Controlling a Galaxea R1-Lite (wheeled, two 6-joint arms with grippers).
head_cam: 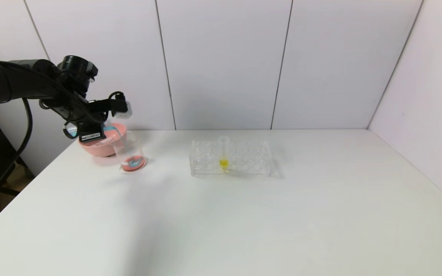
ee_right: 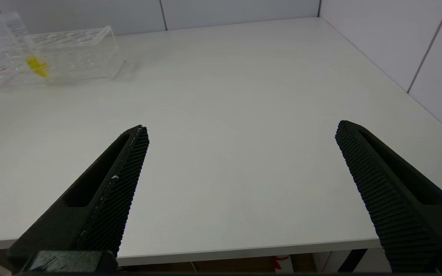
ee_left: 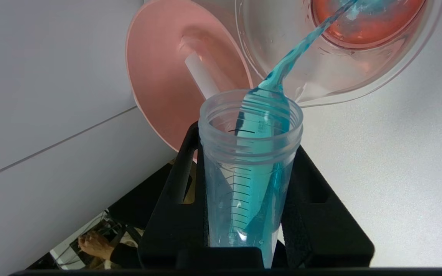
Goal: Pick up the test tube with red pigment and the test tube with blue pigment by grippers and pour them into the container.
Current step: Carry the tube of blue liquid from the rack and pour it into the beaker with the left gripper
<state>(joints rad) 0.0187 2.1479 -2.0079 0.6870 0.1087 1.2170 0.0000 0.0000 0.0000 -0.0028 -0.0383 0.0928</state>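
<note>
You are looking at a white table (head_cam: 244, 214) that fills the lower part of the head view, backed by pale wall panels (head_cam: 221, 61) with thin vertical seams and a side wall on the right. Past the table's left edge a darker floor area shows.

At the table's far left stands the pink bowl (head_cam: 100, 147), with a white tube (ee_left: 202, 74) lying inside it. Touching or just beside it, nearer you, is the container (head_cam: 129, 151), upright, holding red-orange liquid at its bottom. Near the table's middle sits the clear tube rack (head_cam: 230, 158), with one tube of yellow liquid (head_cam: 223, 153) standing upright in it.

The left gripper (ee_left: 249, 153) hangs above the bowl and container. Its jaws are closed onto the test tube with blue pigment (ee_left: 253, 168), one on each side of the tube just below its threaded mouth. The tube's long axis is tipped over, mouth pointing down toward the container. A blue stream (ee_left: 301, 46) runs from the lip into the red liquid, and blue liquid lies along one side of the tube's inner wall.

The right gripper (ee_right: 240, 134) is out of the head view. In its own wrist view it hovers over the near right table edge, jaws spread wide and holding nothing.
</note>
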